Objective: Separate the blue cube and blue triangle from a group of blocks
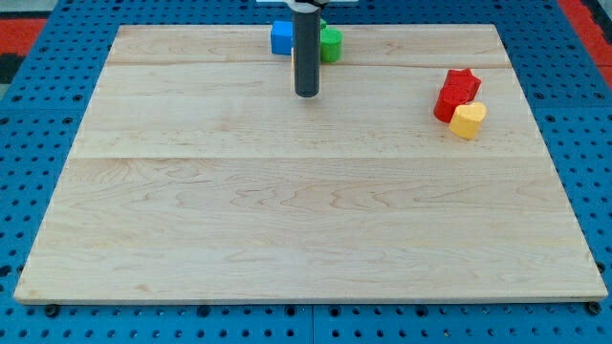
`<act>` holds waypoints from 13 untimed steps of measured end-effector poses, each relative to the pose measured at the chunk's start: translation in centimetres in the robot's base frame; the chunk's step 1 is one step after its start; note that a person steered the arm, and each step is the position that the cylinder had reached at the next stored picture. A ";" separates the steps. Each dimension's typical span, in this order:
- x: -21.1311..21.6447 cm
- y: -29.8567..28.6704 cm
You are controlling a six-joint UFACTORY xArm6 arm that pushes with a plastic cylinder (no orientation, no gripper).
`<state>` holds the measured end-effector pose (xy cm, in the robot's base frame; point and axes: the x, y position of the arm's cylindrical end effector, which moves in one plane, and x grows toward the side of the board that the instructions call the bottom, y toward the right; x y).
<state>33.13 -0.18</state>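
A blue cube (281, 37) sits near the view's top edge of the wooden board (287, 210), left of my rod. A green block (331, 44) sits just right of the rod. A sliver of yellow shows between them, mostly hidden behind the rod. The blue triangle is not visible; the rod may hide it. My tip (306, 94) rests on the board just below this group, between the blue cube and the green block, a short way toward the view's bottom.
At the view's right, a red star block (463, 84) and another red block (446, 105) touch a yellow heart-shaped block (468, 119). Blue pegboard (38, 143) surrounds the board.
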 end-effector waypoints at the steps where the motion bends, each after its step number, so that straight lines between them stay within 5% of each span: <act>1: -0.1 0.0; 7: 4.1 0.4; 11: -4.8 -9.8; 13: -9.9 -10.2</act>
<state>23.18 -10.40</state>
